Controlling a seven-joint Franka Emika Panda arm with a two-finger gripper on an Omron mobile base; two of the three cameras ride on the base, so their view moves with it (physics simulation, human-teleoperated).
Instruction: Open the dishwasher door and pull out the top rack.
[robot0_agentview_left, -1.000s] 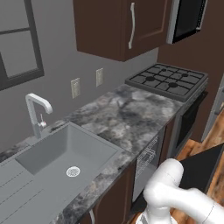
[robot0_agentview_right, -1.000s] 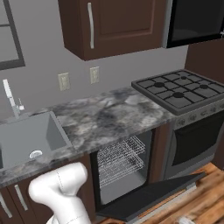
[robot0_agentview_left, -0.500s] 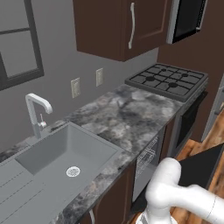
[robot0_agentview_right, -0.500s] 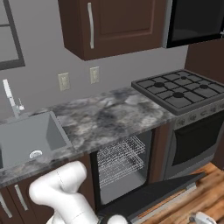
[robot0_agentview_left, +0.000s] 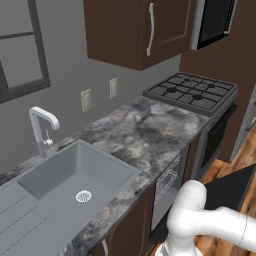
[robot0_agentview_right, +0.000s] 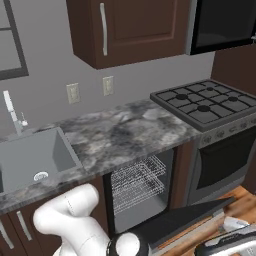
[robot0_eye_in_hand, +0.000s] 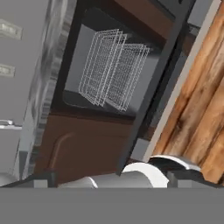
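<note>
The dishwasher door (robot0_agentview_right: 186, 218) is a dark panel swung down nearly flat over the wooden floor; it also shows in the left base view (robot0_agentview_left: 231, 187) and edge-on in the hand view (robot0_eye_in_hand: 151, 94). Inside the open cavity the top rack (robot0_agentview_right: 141, 172) of thin grey wire sits pushed in under the counter, seen too in the hand view (robot0_eye_in_hand: 113, 69) and the left base view (robot0_agentview_left: 167, 179). My gripper (robot0_agentview_right: 229, 242) hangs low over the floor, beyond the door's outer edge. Its dark fingertips (robot0_eye_in_hand: 44, 178) stand far apart, open, with nothing held between them.
A granite counter (robot0_agentview_right: 125, 135) tops the dishwasher. The grey sink (robot0_agentview_left: 75, 182) and faucet (robot0_agentview_left: 41, 125) lie to the left, the gas stove (robot0_agentview_right: 207, 102) with its black oven door (robot0_agentview_right: 222, 160) to the right. Brown cabinets (robot0_agentview_right: 130, 27) hang above.
My hand has swung into the lower right of the right base view, and the arm's elbow has shifted a little. The door and the rack have stayed where they were.
</note>
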